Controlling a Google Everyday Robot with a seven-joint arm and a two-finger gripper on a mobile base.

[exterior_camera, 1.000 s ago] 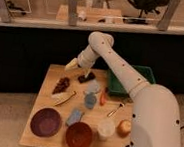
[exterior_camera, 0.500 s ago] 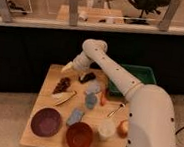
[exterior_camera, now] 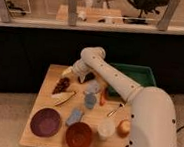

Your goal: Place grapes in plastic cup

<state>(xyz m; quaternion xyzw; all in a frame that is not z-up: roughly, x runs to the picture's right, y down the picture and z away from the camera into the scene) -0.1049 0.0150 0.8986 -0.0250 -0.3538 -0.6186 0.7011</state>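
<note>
The grapes [exterior_camera: 60,86] lie on the wooden table [exterior_camera: 32,131] just below the gripper [exterior_camera: 68,75] and slightly toward the camera, close under its tip but apart from it. They sit loose on the bare wood, with nothing pinning or lifting them. The gripper hangs over the table's far left part with its jaws spread and nothing between them, which suits a descent onto the bunch. The grasp is not yet made.

Just past the grapes, nearer the camera, rests a pale wedge-shaped item [exterior_camera: 64,98], close enough that a low approach could nudge it. To the gripper's right, close beside it, sits a dark block [exterior_camera: 87,78]. Further right are bluish items [exterior_camera: 89,100], and beyond them a green tray [exterior_camera: 135,75].

The plastic cup [exterior_camera: 106,128] stands upright well away from the gripper, toward the camera and to the right, near the table's front edge. It sits between a reddish bowl [exterior_camera: 79,136] and a round orange fruit [exterior_camera: 124,126]. A purple bowl [exterior_camera: 45,121] sits at the front left. The carry will probably cross the bluish items, so the bunch needs lifting clear before it travels.
</note>
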